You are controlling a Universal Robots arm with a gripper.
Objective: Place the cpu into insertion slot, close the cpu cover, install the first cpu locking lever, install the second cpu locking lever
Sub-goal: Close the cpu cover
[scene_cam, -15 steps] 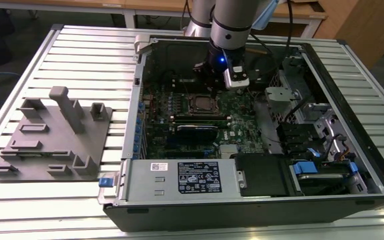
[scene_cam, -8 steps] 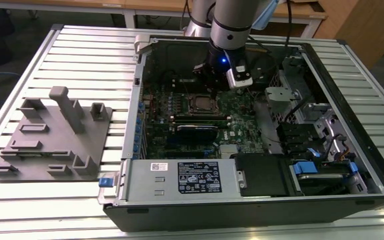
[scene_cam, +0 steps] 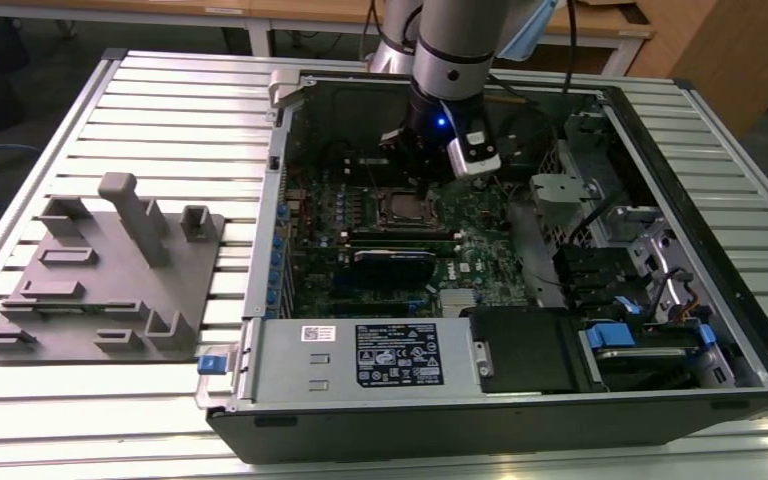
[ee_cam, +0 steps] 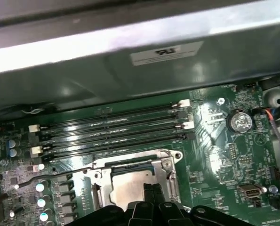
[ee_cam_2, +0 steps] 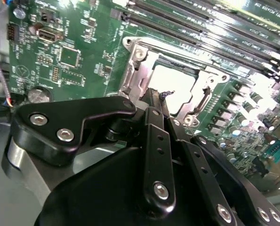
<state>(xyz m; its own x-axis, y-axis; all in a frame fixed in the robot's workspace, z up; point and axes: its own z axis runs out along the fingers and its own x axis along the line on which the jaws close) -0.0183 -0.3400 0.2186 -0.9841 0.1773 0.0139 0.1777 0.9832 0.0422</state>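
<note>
While the open computer case [scene_cam: 518,400] lies on a slatted metal table [scene_cam: 157,90], wooden desks [scene_cam: 317,12] behind, the square cpu [ee_cam: 130,188] sits flat in the insertion slot [ee_cam: 130,166] under the lowered cpu cover [ee_cam: 170,172]. Its edges run parallel to the memory slots [ee_cam: 116,127]. Gripper [ee_cam: 152,190] jaws are pressed together over it.

Silver-grey cpu [ee_cam_2: 176,87], grey metal cpu cover [ee_cam_2: 139,69], green circuit board [ee_cam_2: 95,44], black memory slots [ee_cam: 112,133].

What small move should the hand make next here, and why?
Probably a short, gentle press down onto the cpu cover. The cpu already lies inside the cover's window, and the shut hand has its tip right at the cover's edge in both wrist views, so little travel seems needed. I cannot tell whether it is touching the cover.
</note>
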